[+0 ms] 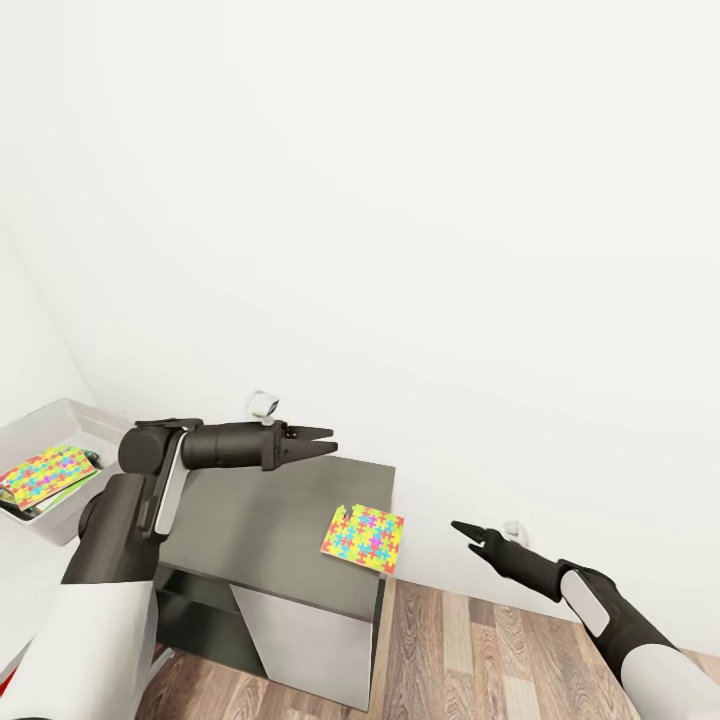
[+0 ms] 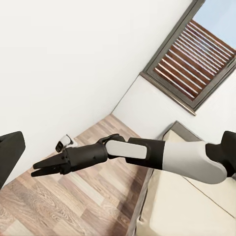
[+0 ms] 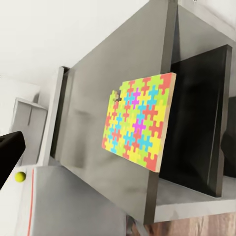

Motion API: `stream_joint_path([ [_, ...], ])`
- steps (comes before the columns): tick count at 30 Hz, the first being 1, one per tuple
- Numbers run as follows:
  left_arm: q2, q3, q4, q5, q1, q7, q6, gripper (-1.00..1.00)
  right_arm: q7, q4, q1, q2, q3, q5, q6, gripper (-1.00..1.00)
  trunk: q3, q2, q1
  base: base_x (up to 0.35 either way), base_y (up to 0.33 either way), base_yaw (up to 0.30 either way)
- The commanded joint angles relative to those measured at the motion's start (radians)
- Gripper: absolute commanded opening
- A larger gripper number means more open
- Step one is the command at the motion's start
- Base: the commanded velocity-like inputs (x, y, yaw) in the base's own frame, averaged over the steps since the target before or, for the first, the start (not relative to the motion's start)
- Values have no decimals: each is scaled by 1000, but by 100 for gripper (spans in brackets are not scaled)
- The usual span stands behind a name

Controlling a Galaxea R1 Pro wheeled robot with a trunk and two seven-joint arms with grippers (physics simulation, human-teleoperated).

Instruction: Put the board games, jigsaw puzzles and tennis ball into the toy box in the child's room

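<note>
Left gripper (image 1: pixel 325 446) hangs in the air above the dark grey cabinet top (image 1: pixel 260 520), its arm stretched level across the head view toward three o'clock, and its two fingers stand slightly apart with nothing between them. At about four o'clock in the head view the right gripper (image 1: pixel 462 529) reaches out low over the wood plank floor (image 1: pixel 470 640), well clear of the cabinet's side; its black fingers stand apart with nothing between them, as the left wrist view (image 2: pixel 37 169) also shows. One jigsaw puzzle (image 1: pixel 363 536) lies flat on the cabinet top near its corner closest to the right arm, one edge at or just over the cabinet's rim; in the right wrist view (image 3: pixel 138 120) a piece looks loose at one of its corners. A second jigsaw puzzle (image 1: pixel 45 473) rests inside the toy box (image 1: pixel 55 420) at nine o'clock, lying over the other flat things in the bin. The tennis ball (image 3: pixel 19 176) sits on the pale table (image 3: pixel 64 206) beside the cabinet, seen small in the right wrist view. Behind everything stands a plain white wall (image 1: pixel 400 200).
</note>
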Motion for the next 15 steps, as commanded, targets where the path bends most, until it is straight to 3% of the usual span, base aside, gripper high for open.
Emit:
stream_joint_path([
  [1, 0, 1, 0, 1, -1, -3, 11, 100, 1, 0, -1, 0, -4, -5, 8, 100, -2, -2, 1, 0, 0, 0],
  [15, 0, -5, -6, 59, -1, -2, 12, 100, 1, 0, -1, 1, -8, -4, 6, 100, -2, -2, 1, 0, 0, 0],
])
